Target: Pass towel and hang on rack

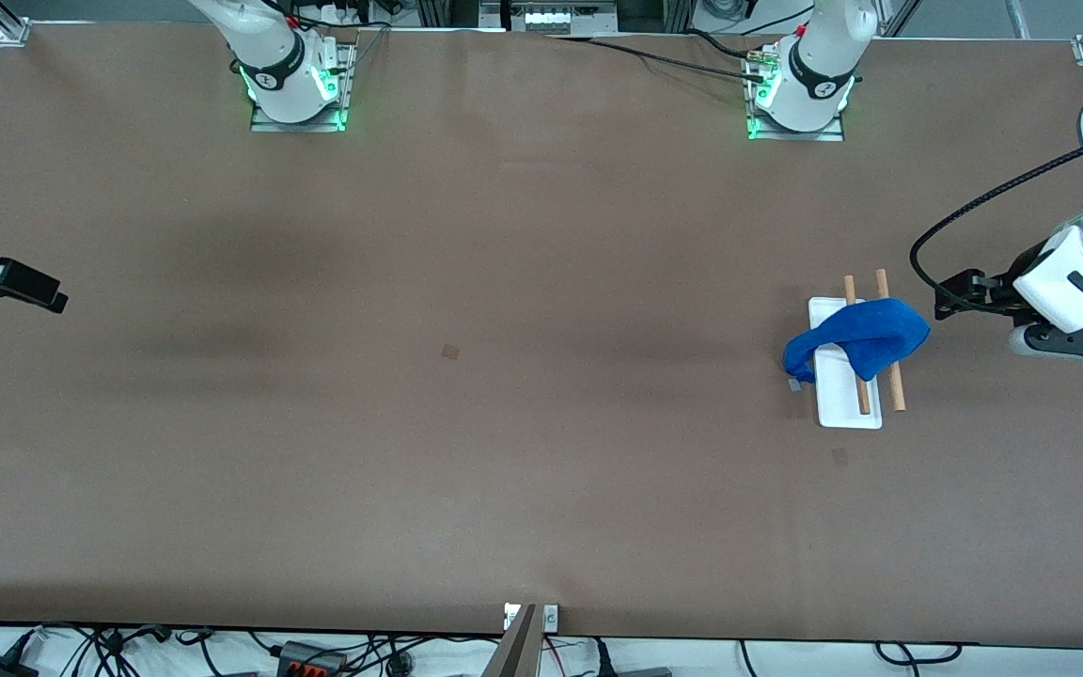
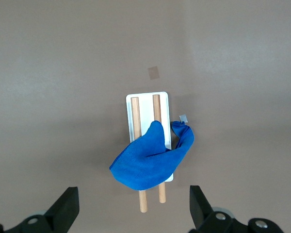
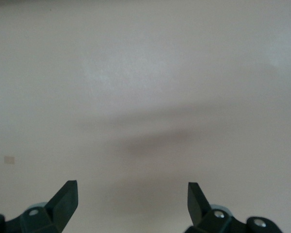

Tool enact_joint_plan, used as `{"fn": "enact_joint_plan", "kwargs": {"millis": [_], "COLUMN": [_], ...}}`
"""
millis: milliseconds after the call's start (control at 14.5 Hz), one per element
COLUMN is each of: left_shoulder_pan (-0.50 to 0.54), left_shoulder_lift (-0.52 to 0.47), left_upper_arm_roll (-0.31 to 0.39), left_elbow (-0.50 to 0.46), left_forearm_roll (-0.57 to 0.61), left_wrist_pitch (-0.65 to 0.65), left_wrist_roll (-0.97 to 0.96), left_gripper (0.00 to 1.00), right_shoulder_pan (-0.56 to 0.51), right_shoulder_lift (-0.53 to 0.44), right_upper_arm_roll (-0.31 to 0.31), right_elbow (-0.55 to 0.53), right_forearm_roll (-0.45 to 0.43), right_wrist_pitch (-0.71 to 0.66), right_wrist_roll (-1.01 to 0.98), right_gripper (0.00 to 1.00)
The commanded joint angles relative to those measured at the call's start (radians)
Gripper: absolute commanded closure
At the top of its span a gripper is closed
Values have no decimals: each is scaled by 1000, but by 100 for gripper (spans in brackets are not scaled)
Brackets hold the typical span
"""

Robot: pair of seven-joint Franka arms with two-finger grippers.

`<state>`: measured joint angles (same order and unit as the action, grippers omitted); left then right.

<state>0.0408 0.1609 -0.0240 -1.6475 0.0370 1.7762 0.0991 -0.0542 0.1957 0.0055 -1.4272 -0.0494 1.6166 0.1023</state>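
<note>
Both pincers gape empty: our left pincer (image 2: 133, 213) hangs beside the rack (image 1: 844, 410), our right pincer (image 3: 132, 201) waits over bare desk (image 1: 466, 451). We see the towel (image 1: 859, 340) bunched across both bars; it could slide off.

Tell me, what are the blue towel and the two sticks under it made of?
The towel looks like soft cloth, maybe microfibre: matte and draped in folds. The sticks of the rack look like bare wood: pale tan and round, with no shine.
</note>
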Motion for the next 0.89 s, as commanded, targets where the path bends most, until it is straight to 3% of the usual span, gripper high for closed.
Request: {"fn": "enact_joint_plan", "kwargs": {"millis": [0, 275, 481, 825], "left_shoulder_pan": [2, 18, 22, 24], "left_shoulder_lift": [-38, -72, -75, -115], "left_upper_arm_roll": [19, 21, 22, 35], "left_elbow": [-54, -168, -170, -172], "left_forearm_roll": [-40, -68, -66, -57], "left_wrist_pitch": [35, 147, 144, 91], "left_wrist_roll": [-9, -10, 2, 4], "left_gripper": [0, 0, 0, 0], "right_shoulder_pan": [13, 13, 16, 4], "right_shoulder_lift": [-116, -255, -350, -325], "right_upper_arm_roll": [-21, -21, -18, -22], "right_elbow": [-146, -303, -442, -403], "right_forearm_roll": [14, 13, 11, 16], "right_wrist_pitch": [39, 49, 139, 127], "right_wrist_roll": [-51, -55, -75, -84], "right_gripper": [0, 0, 0, 0]}}
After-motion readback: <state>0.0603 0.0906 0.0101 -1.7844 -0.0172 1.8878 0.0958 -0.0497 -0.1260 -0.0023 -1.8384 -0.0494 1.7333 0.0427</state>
